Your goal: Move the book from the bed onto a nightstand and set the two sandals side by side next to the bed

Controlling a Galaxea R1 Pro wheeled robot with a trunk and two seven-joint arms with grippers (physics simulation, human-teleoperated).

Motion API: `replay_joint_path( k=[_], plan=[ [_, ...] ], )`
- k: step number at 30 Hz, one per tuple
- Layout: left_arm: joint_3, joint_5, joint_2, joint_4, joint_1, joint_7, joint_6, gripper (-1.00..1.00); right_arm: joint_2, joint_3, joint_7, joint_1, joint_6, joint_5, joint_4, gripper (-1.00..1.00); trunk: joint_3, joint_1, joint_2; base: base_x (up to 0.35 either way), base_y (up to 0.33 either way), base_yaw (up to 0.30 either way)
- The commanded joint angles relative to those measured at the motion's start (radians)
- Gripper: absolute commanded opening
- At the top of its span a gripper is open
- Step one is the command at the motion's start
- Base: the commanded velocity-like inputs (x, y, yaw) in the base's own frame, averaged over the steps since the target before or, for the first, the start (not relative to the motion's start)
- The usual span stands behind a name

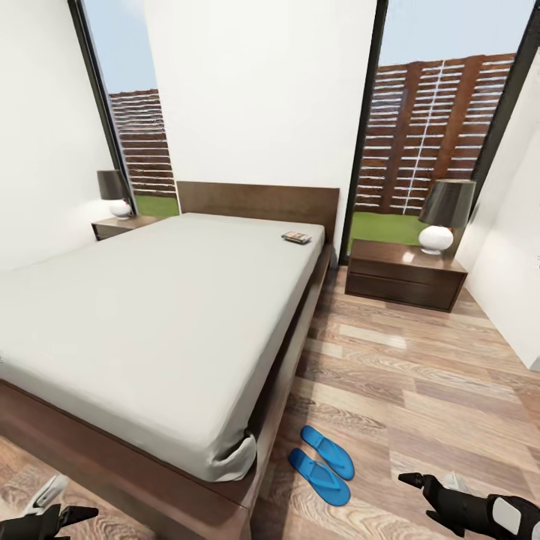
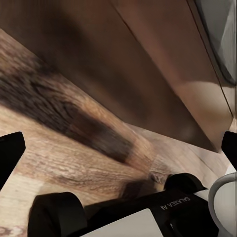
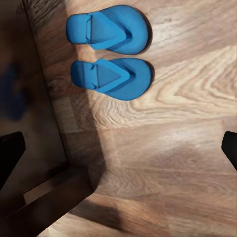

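Nearest us, both grippers, left (image 1: 71, 516) and right (image 1: 420, 491), are wide open, empty. The sandals (image 1: 324, 463) lie paired beside the bed (image 1: 150, 300). Farther off, the book (image 1: 296, 238) looks light, thin; we'd pinch its edge.

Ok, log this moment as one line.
book: on bed, near headboard | sandals: side by side on floor by bed | left hand: open, empty | right hand: open, empty

Two sandals (image 1: 322, 465), one book (image 1: 296, 238), two nightstands (image 1: 405, 274), two lamps (image 1: 444, 214).
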Motion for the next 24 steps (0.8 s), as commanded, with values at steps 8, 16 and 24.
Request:
replay_joint_path(
  k=[8,16,24],
  plan=[
    [0.009,-0.011,0.003,-0.001,-0.001,-0.006,0.009,1.00,0.014,-0.007,-0.003,-0.002,0.006,-0.002,0.006,1.00,0.030,-0.004,0.002,0.000,0.000,0.000],
    [0.009,-0.011,0.004,-0.001,-0.001,-0.007,0.009,1.00,0.016,-0.007,-0.004,0.002,0.006,-0.002,0.007,1.00,0.057,-0.024,0.037,0.000,0.000,0.000],
    [0.009,-0.010,0.002,-0.001,-0.001,-0.007,0.009,1.00,0.016,-0.007,0.001,0.010,0.005,-0.003,0.007,1.00,0.082,-0.055,0.093,0.000,0.000,0.000]
  ],
)
